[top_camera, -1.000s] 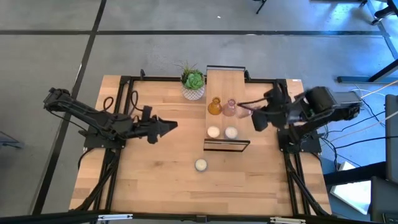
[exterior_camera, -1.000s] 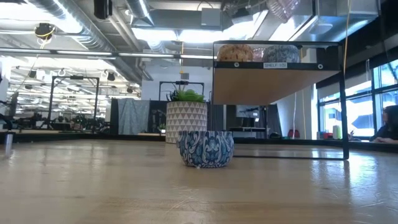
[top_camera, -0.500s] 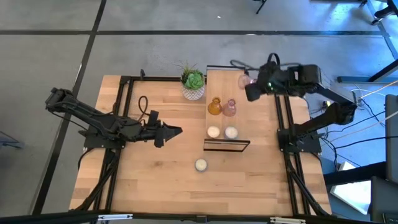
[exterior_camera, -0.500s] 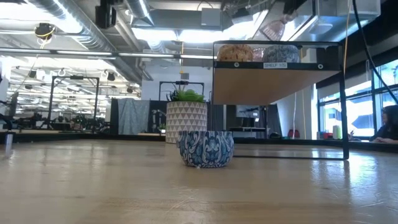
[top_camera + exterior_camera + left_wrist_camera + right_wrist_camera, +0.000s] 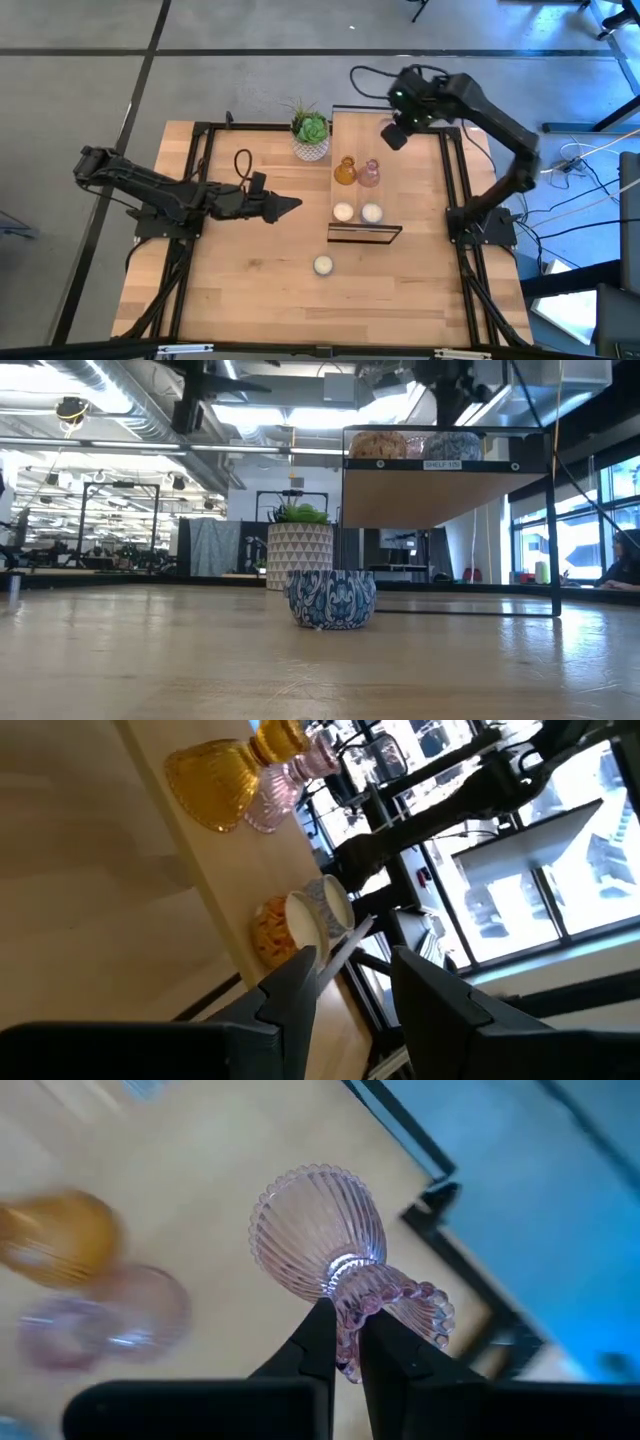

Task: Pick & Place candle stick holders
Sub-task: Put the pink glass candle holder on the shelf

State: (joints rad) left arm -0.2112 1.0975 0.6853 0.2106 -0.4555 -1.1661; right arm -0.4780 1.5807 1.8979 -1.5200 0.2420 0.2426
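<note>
An amber holder [image 5: 345, 171] and a pale pink holder [image 5: 369, 173] stand side by side on the wooden shelf top [image 5: 360, 135]; both also show in the left wrist view, amber [image 5: 215, 785] and pink [image 5: 275, 795]. My right gripper [image 5: 393, 135] hovers above the shelf's far right part, shut on a second pale pink holder [image 5: 330, 1245]. My left gripper [image 5: 295, 205] is open and empty above the table, left of the shelf; its fingers [image 5: 290, 990] point toward the shelf. My right gripper pinches the pink holder between its two fingers by the rim of one flared cup [image 5: 410, 1305]. The other ribbed cup [image 5: 312, 1230] sticks out beyond the fingertips. The holder is lifted clear, above the shelf top.
Two white candles in bowls [image 5: 343, 212] [image 5: 371, 212] sit on the shelf's near end. A third candle in a blue patterned bowl [image 5: 322, 264] [image 5: 332, 598] stands on the table nearer the front. A green plant in a white pot [image 5: 311, 132] stands left of the shelf's far end.
My right gripper has carried the pink holder from right of the shelf toward the table's far edge and left, ending over the shelf's far right part, and has turned about. My left gripper has moved toward the right, closer to the shelf.
</note>
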